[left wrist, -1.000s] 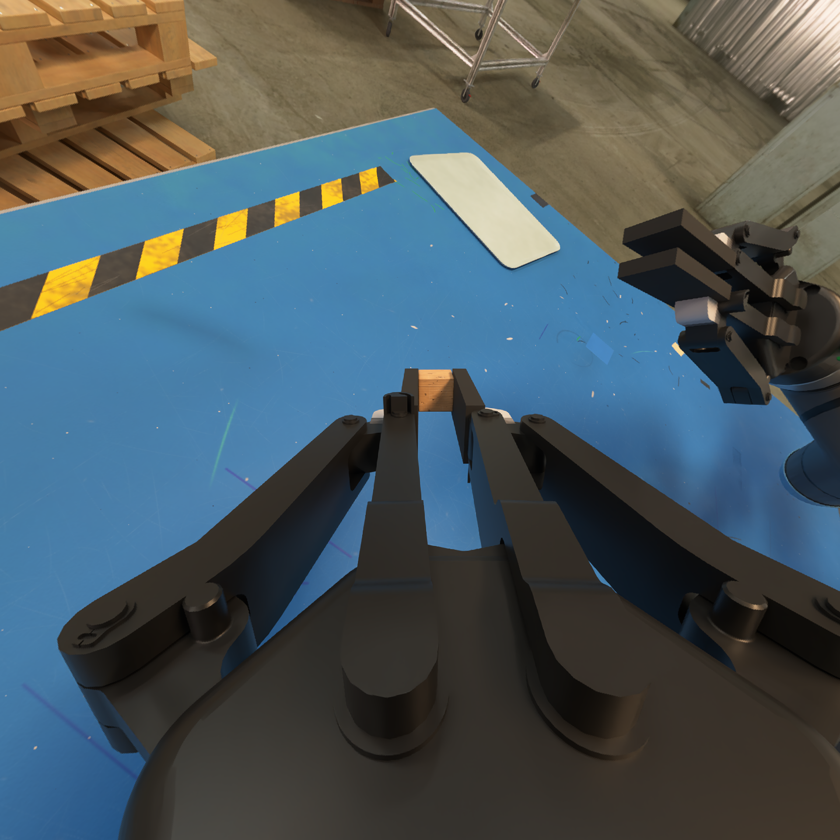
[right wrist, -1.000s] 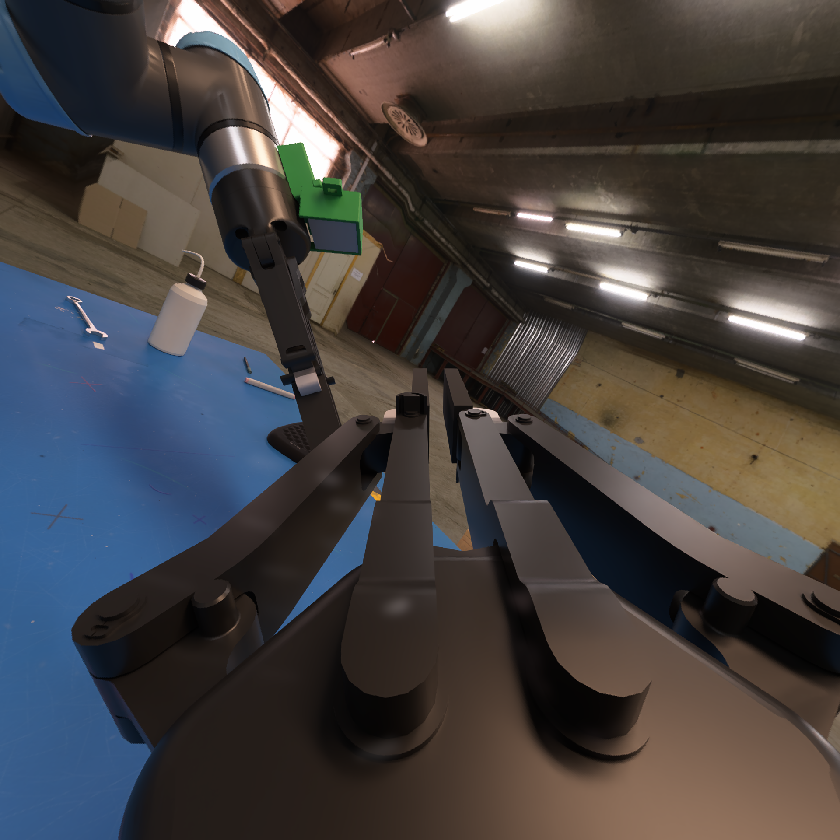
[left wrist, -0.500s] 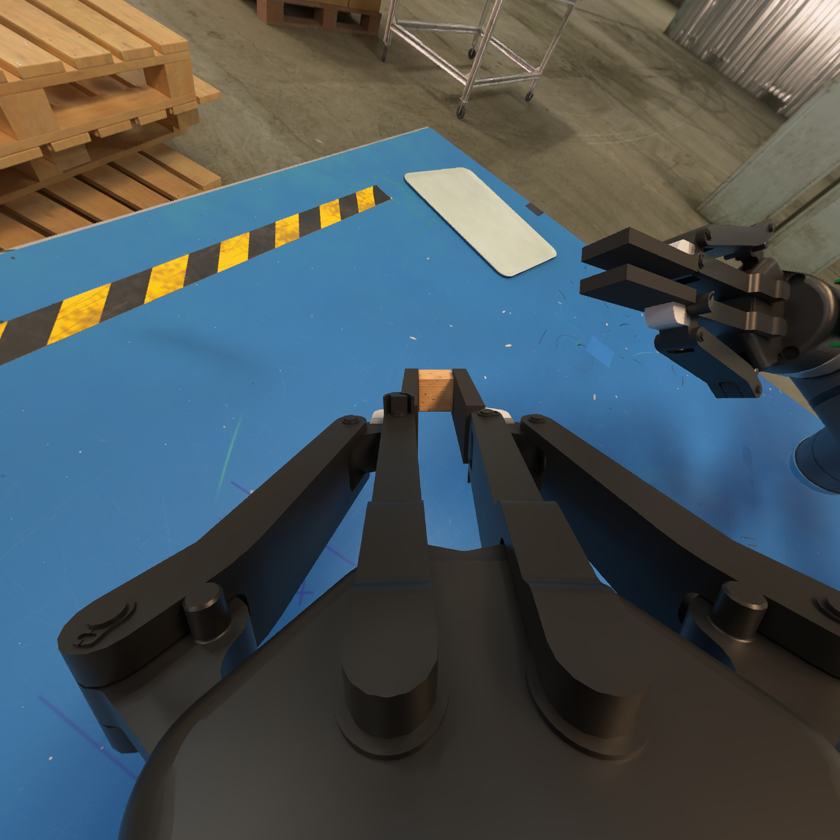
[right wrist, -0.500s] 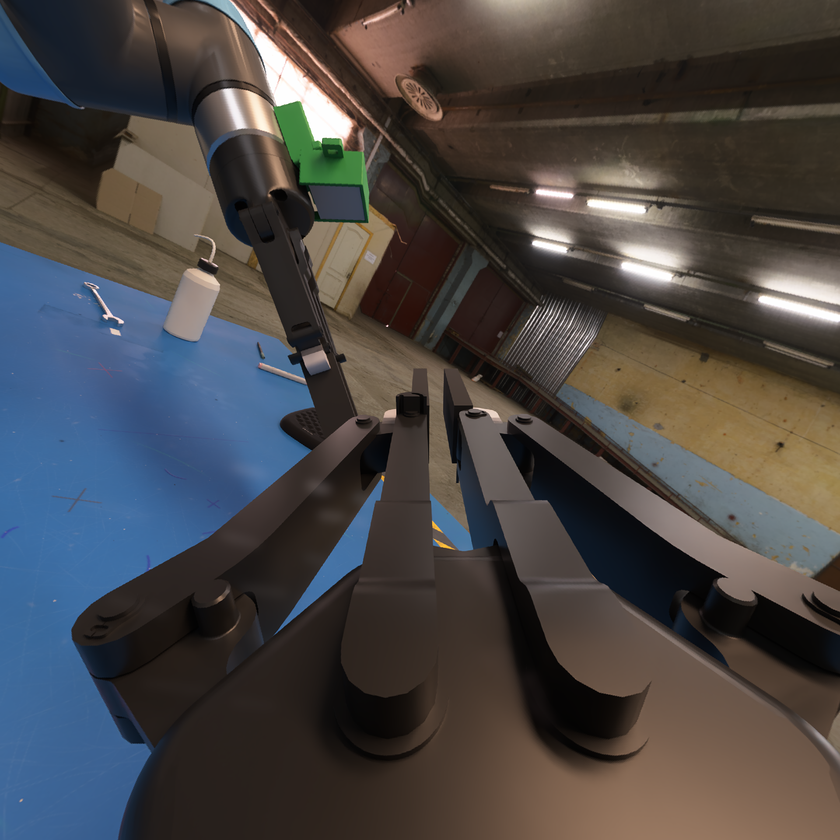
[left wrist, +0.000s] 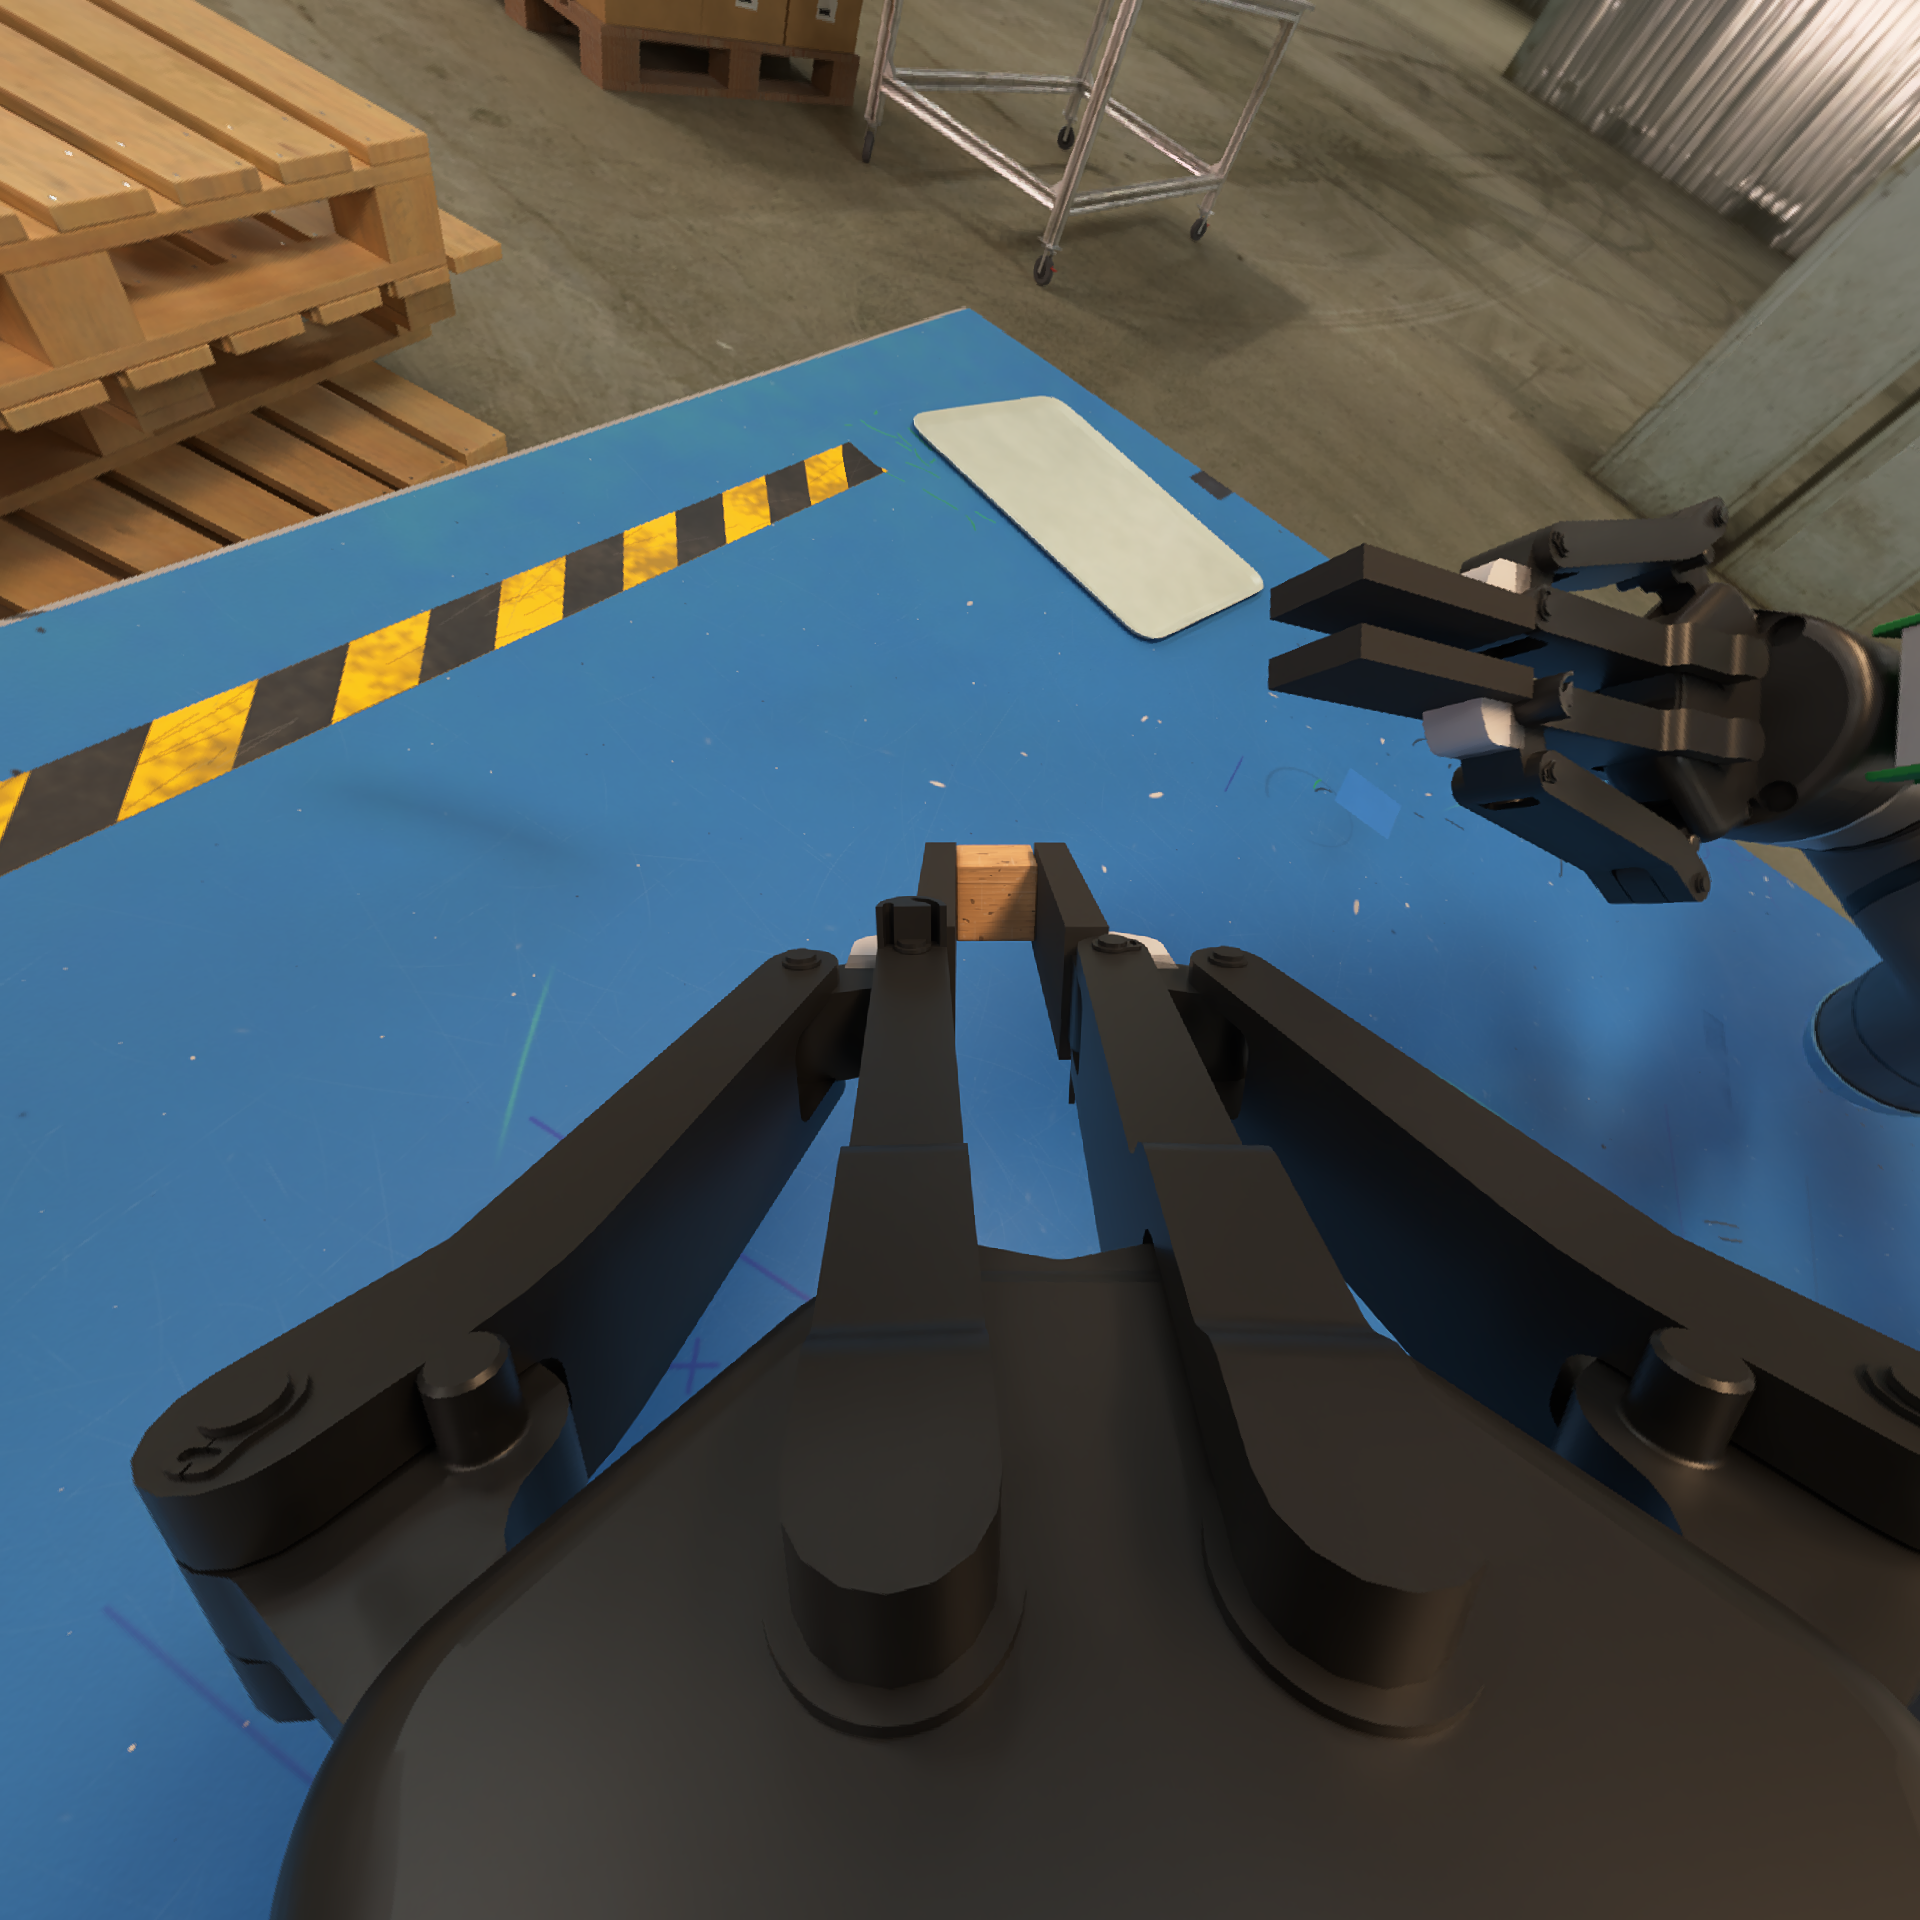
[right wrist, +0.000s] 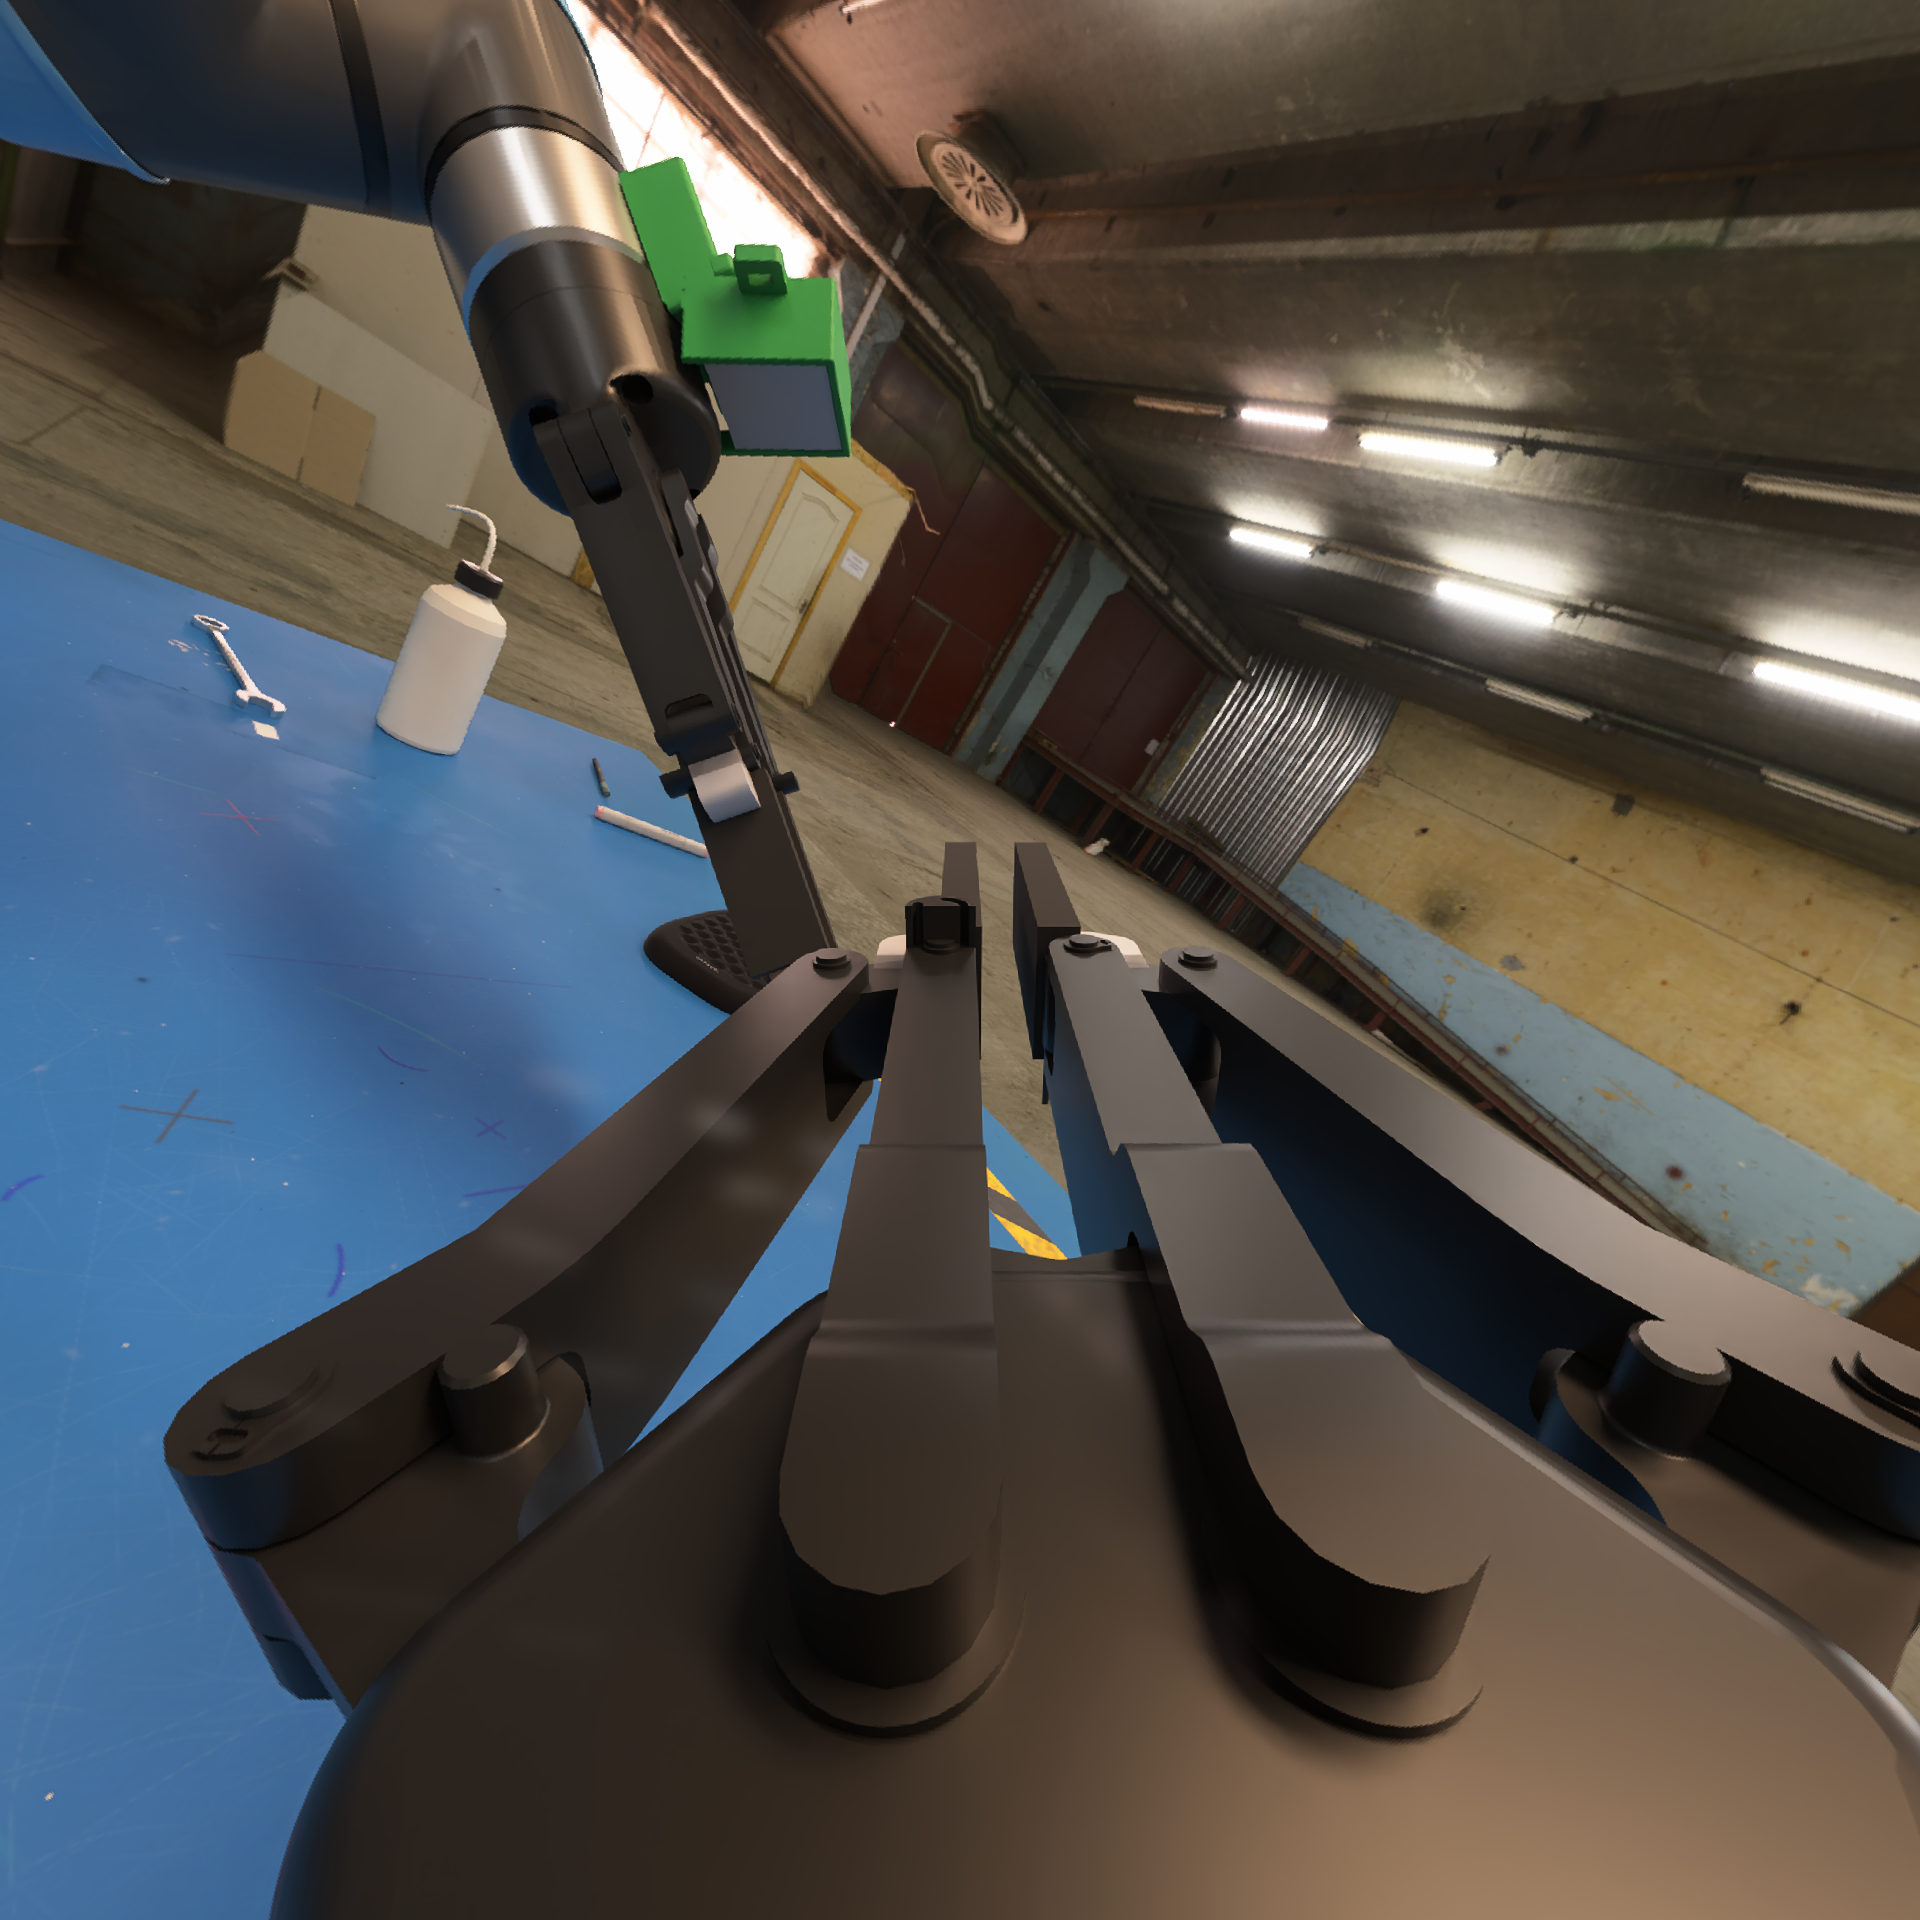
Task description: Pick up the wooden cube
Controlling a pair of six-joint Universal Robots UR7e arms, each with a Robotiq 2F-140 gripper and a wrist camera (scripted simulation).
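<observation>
The wooden cube sits clamped between the two flat black fingertips of the left gripper, its pale grain and small dark flecks showing on the near face — the pads press on its left and right sides. Whether it touches the blue bench beneath or hangs just above cannot be told. The bench top is smooth, scuffed with fine scratches, pen crosses and pale specks. Toward its far edge runs a strip of yellow-and-black hazard tape, and near the far corner lies a flat, pale rectangular pad with rounded corners.

By the right edge the right gripper hovers above the surface, its two slab-like fingers drawn close with only a thin gap and nothing between them. In its own view a white squeeze bottle with a thin curved spout stands near the bench edge, a steel wrench beside it — a white pen lies closer in. No writing can be read.

Beyond the bench, stacked wooden pallets and a metal trolley frame stand on the concrete floor.
</observation>
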